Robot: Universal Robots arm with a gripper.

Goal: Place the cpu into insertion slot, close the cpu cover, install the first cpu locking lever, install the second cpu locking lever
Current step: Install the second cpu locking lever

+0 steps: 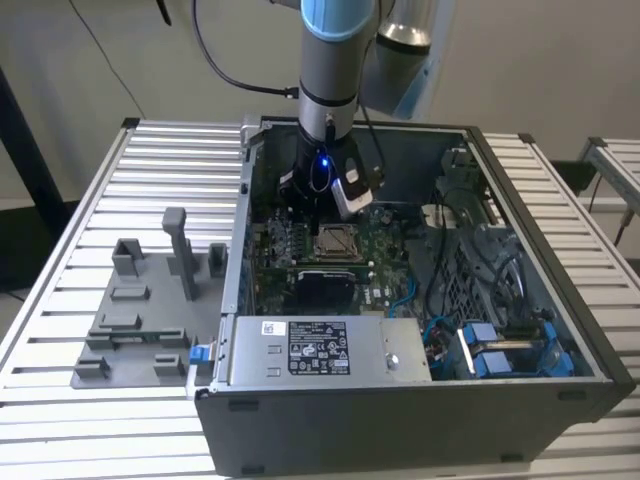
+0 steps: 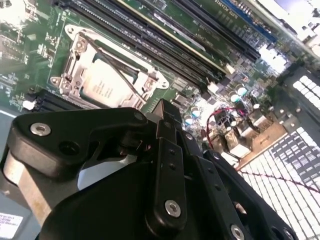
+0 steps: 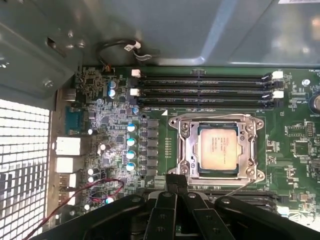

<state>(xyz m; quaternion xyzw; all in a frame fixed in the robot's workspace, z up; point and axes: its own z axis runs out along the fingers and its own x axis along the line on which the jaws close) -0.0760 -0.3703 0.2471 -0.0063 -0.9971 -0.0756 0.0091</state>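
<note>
Hovering over the motherboard (image 1: pixel 330 262) inside the open PC case (image 1: pixel 560 330), your gripper (image 3: pixel 176 181) sits just beside the CPU socket, apart from it as far as you can see. Its black fingertips (image 3: pixel 176 179) look pressed together with nothing between them, so read it as clenched and empty.

The cpu (image 3: pixel 218 150) is already seated in the insertion slot (image 3: pixel 186 162); its silvery top shows through the window in both wrist views. The cpu cover (image 3: pixel 250 150) lies flat down over it, framing the chip. In the second wrist view you see a thin locking lever (image 2: pixel 117 72) running diagonally across the cover (image 2: pixel 75 50), so it is not tucked along the edge. A second wire lever (image 3: pixel 237 189) shows in the first wrist view at the socket side nearest the fingers; whether it is latched, you cannot tell.

RAM slots (image 3: pixel 205 90) run just beyond the socket. In the exterior view the grey power supply (image 1: pixel 320 350) with its white label sits near the front of the case, and a grey fixture tray (image 1: pixel 140 320) rests on the slatted table (image 1: pixel 160 170) at the exterior view's left.
</note>
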